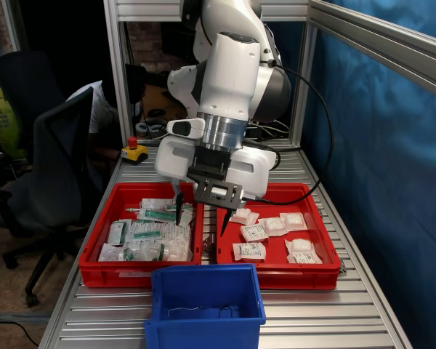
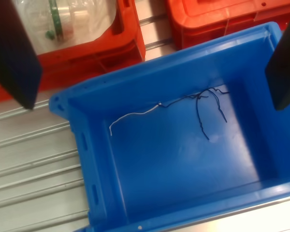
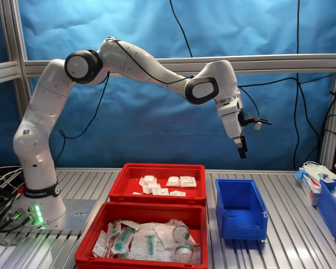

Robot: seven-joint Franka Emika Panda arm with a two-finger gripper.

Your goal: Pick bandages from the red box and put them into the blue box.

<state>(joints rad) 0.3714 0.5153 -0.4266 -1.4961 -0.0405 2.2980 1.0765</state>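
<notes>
Nearest us, the blue box (image 1: 205, 302) is sitting with only a thin wire (image 2: 183, 104) inside; above it our gripper (image 3: 241, 147) is hanging, jaws spread, gripping nothing. Bandages (image 1: 272, 234) are lying in the red box (image 1: 276, 273) just behind the blue box.

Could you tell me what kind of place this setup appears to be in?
Most likely a robotics lab test cell: an aluminium-profile frame hung with blue curtain, a slatted metal table, and an emergency-stop button beside office chairs.
</notes>
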